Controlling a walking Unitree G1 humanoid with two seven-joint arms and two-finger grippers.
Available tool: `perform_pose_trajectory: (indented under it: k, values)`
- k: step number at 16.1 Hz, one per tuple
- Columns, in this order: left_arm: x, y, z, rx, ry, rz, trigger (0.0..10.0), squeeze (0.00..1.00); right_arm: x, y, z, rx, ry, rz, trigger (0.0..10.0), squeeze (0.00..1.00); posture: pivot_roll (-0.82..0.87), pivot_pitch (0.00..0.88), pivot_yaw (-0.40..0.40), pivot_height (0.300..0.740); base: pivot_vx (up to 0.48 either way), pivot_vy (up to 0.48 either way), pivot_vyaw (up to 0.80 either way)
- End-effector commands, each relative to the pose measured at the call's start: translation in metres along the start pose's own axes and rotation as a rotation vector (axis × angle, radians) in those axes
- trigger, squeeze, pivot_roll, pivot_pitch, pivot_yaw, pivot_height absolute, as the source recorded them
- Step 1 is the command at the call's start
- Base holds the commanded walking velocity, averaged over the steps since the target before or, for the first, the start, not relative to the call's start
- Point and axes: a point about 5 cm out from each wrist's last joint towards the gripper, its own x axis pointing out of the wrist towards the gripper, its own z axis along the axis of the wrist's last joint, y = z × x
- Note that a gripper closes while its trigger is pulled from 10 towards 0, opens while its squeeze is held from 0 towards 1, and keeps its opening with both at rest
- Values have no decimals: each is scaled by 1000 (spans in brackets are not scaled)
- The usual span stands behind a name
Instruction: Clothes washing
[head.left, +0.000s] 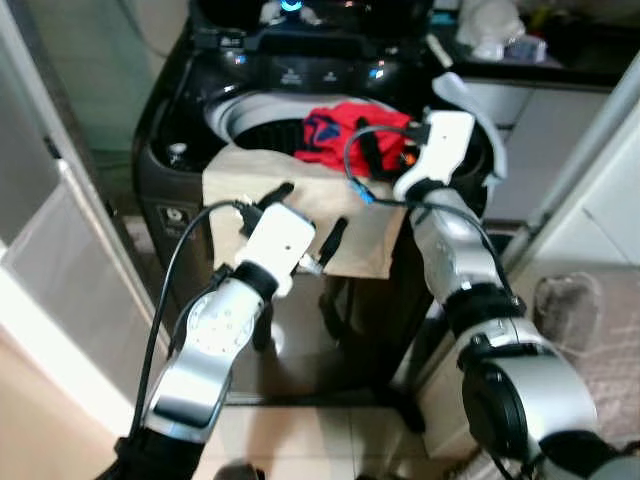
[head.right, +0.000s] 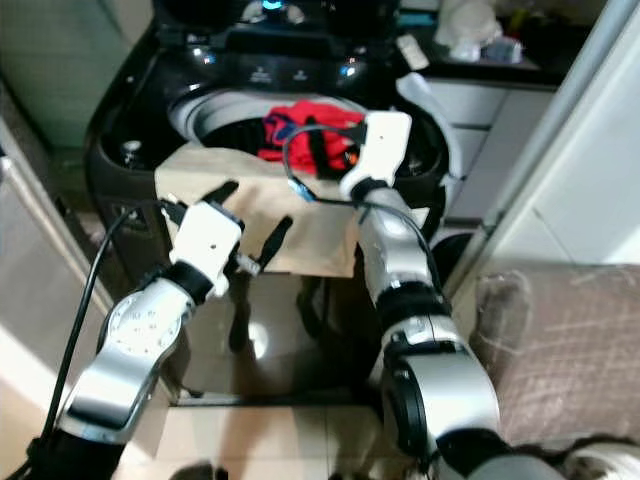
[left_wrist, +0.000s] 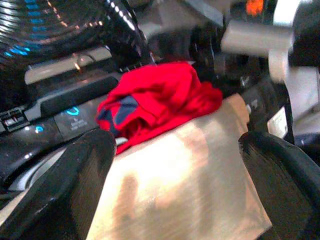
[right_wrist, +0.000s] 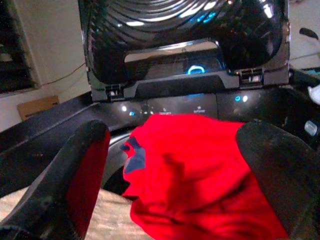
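Nearest to me, my left gripper (head.left: 305, 215) hovers in front of the washing machine (head.left: 170, 190), its fingers (head.left: 331, 240) spread apart with nothing between them. They sit just over the near edge of a tan cloth (head.left: 330, 215) that is draped across the front rim of the machine and hangs down its front. In the left wrist view the same tan cloth (left_wrist: 185, 185) lies flat between the two dark fingers, and the red garment (left_wrist: 160, 97) is bunched at its far edge.

A little further in, my right gripper (right_wrist: 170, 165) is reached over the drum opening (head.left: 255, 125), on the right side of the machine. Its fingers (right_wrist: 272, 160) are also held wide, and the right wrist view shows them on either side of the red garment (head.left: 350, 130); I cannot tell whether they touch it. That garment, red with a dark blue patch, sits heaped at the mouth of the drum, its near edge resting on the tan cloth.

Beyond it is the control panel (right_wrist: 200, 102) with small blue lights, and behind that the raised dark lid (right_wrist: 185, 30). To the far right, a worktop (head.left: 560, 60) carries some pale items.
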Motion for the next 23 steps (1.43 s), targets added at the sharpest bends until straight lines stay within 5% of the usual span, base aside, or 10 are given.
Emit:
perform_pose_trajectory:
  k: [1,4,6,8,12,16,23]
  values:
    - [0,1,2,-20,-4,-2,10000,0,10,7,4,-3,46,20,10000,0,117,12,-42,740,0,0,0]
    - [0,3,9,-36,-29,11,10000,0,22,22,3,36,160,70,10000,0,131,12,-51,740,0,0,0]
    - [2,3,13,-43,-43,10,10000,0,30,29,7,-82,212,41,10000,0,142,14,-54,740,0,0,0]
    - [3,2,15,-37,-47,11,10000,0,35,22,19,-239,179,-64,10000,0,153,14,-60,740,0,0,0]
    - [2,4,13,-29,-35,19,10000,0,38,19,36,-271,101,-25,10000,0,139,16,-52,740,0,0,0]
    - [1,6,13,-28,-44,27,10000,0,28,10,18,-112,164,23,10000,0,113,25,-40,740,0,0,0]
    - [5,9,27,6,-101,63,10000,0,26,1,9,-85,280,-49,10000,0,126,13,-41,740,0,0,0]
